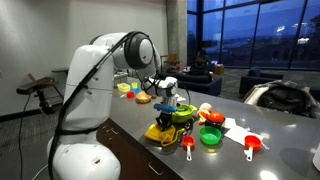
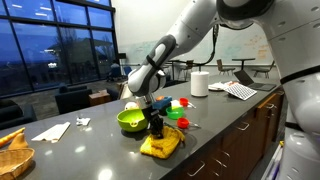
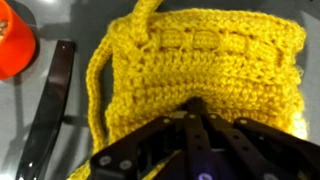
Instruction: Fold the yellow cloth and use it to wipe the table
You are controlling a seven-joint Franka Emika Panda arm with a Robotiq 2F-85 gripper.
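The yellow crocheted cloth (image 3: 200, 55) lies bunched on the dark grey table (image 2: 100, 150) near its front edge, and shows in both exterior views (image 1: 160, 133) (image 2: 163, 146). My gripper (image 3: 195, 108) is shut, its fingertips meeting on the cloth's middle and pinching the fabric. In both exterior views the gripper (image 1: 167, 119) (image 2: 156, 130) points down at a slant onto the cloth. A loose loop of the cloth sticks out at its far edge in the wrist view.
A green bowl (image 2: 131, 120) stands right behind the cloth. A red measuring cup (image 3: 14, 40) and a black handle (image 3: 48, 105) lie beside it. A green cup (image 1: 210, 136), red scoops (image 1: 251, 146), white paper (image 1: 237, 130) and a paper towel roll (image 2: 199, 83) stand further along.
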